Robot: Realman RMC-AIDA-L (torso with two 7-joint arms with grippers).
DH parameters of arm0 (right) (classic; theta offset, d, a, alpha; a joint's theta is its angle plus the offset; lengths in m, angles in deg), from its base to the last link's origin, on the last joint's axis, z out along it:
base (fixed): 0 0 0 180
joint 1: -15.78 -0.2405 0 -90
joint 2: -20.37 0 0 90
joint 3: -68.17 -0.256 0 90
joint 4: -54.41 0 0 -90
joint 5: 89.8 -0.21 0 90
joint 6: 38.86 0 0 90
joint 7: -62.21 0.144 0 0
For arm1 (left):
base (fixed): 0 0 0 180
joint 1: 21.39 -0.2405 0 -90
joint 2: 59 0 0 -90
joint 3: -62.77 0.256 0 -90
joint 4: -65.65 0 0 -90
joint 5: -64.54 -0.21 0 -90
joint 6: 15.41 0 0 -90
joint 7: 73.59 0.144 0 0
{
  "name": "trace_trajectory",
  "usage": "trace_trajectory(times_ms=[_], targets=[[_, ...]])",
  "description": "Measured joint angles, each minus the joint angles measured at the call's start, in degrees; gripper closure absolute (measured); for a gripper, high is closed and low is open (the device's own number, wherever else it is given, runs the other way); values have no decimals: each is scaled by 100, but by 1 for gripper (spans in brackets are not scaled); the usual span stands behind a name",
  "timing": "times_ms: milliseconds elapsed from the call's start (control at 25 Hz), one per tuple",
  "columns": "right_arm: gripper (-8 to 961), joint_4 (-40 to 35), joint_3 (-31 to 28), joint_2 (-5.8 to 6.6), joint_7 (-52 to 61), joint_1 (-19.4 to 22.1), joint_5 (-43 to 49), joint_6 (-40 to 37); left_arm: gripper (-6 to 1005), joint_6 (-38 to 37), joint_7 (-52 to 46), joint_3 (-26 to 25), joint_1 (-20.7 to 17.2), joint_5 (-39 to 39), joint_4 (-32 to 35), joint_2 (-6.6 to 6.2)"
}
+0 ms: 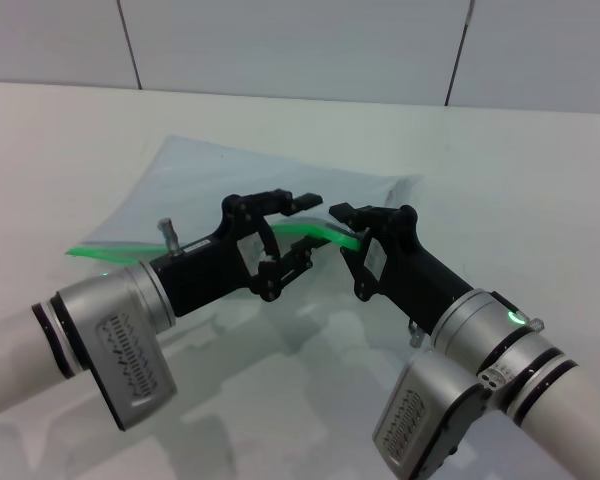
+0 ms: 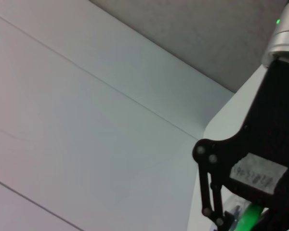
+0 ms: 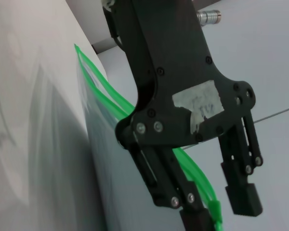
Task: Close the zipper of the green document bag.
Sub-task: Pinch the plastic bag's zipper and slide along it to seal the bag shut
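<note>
The green document bag (image 1: 210, 190) is a translucent pale blue-grey pouch, its near edge raised off the white table (image 1: 500, 180). Along that edge arcs the bright green zipper (image 1: 100, 250), seen close in the right wrist view as a zipper (image 3: 103, 89) with its two sides parted. My left gripper (image 1: 298, 232) is open, one finger above the strip and one below; that view shows the left gripper (image 3: 219, 207) with the strip in the gap. My right gripper (image 1: 346, 226) is shut on the strip's right end. The left wrist view shows the right gripper (image 2: 233, 219) with green in it. I cannot make out the slider.
The white table stretches to a pale panelled wall (image 1: 300, 40) at the back. Both arms cross the near part of the table, and the two grippers meet tip to tip over the bag's edge.
</note>
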Motion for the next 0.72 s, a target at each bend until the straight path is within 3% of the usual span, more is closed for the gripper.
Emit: trace_trajectory(times_ms=[240, 720], targets=[[904, 3, 5, 0, 0, -11, 33, 47, 670, 17, 26, 30, 5, -53, 0, 0], [904, 3, 5, 0, 18, -10, 206, 84, 733, 32, 403, 15, 13, -183, -71, 4]])
